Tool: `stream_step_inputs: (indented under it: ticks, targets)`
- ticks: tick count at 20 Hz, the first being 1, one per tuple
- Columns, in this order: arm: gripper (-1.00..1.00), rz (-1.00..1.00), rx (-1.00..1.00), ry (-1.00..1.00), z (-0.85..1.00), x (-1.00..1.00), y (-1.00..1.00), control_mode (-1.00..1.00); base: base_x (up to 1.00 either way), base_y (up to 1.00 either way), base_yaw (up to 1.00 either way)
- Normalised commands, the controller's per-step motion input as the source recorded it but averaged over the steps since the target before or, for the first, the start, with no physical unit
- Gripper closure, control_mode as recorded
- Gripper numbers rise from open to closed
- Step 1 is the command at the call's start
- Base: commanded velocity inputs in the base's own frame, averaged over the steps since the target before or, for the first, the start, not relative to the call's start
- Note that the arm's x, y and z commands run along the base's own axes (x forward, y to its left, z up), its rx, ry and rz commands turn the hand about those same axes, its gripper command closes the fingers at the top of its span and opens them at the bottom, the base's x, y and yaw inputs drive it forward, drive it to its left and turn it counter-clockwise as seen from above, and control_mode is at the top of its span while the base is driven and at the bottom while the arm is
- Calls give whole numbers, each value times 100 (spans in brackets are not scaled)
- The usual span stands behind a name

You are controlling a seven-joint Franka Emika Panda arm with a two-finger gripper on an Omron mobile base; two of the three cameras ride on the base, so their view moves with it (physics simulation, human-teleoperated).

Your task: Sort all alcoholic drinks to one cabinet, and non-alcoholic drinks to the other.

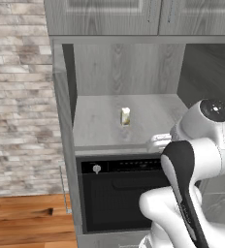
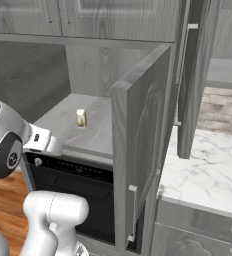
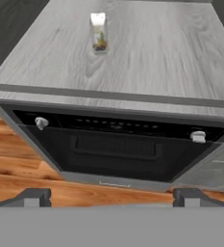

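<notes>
A small cream-yellow carton (image 1: 125, 116) (image 2: 81, 118) (image 3: 99, 33), one of the non-alcoholic drinks, stands upright on the grey shelf (image 1: 97, 131) (image 2: 100, 127) (image 3: 162, 58) of the narrow cabinet niche above the black oven (image 1: 119, 193) (image 2: 83, 192) (image 3: 119, 149). My gripper (image 3: 111, 198) is open and holds nothing. It hangs in front of the oven, above and short of the shelf's front edge, well apart from the carton. The white hand (image 1: 158, 142) (image 2: 40, 141) sits at the shelf's front lip. The alcoholic drinks are out of view; the wide cabinet is partly in view at the upper right.
The niche's door (image 2: 143, 150) stands swung open on the right, edge toward me. A marble counter (image 2: 208, 170) lies beyond it. A brick wall (image 1: 17, 97) and wooden floor (image 1: 27, 223) are to the left. Shut upper cabinet doors (image 1: 104, 14) hang above the niche.
</notes>
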Motion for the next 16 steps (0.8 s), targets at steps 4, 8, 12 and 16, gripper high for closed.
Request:
stream_step_inputs:
  ticks: [4, 8, 12, 16]
  targets:
    - [-100, 3, 0, -14, 0, -15, -14, -100, 0, 0, 0]
    - [-100, 2, 0, -14, 0, -13, -14, -100, 0, 0, 0]
    - [-100, 1, 0, -15, 0, -20, -12, -100, 0, 0, 0]
    - [-100, 1, 0, -12, 0, -22, -6, -100, 0, 0, 0]
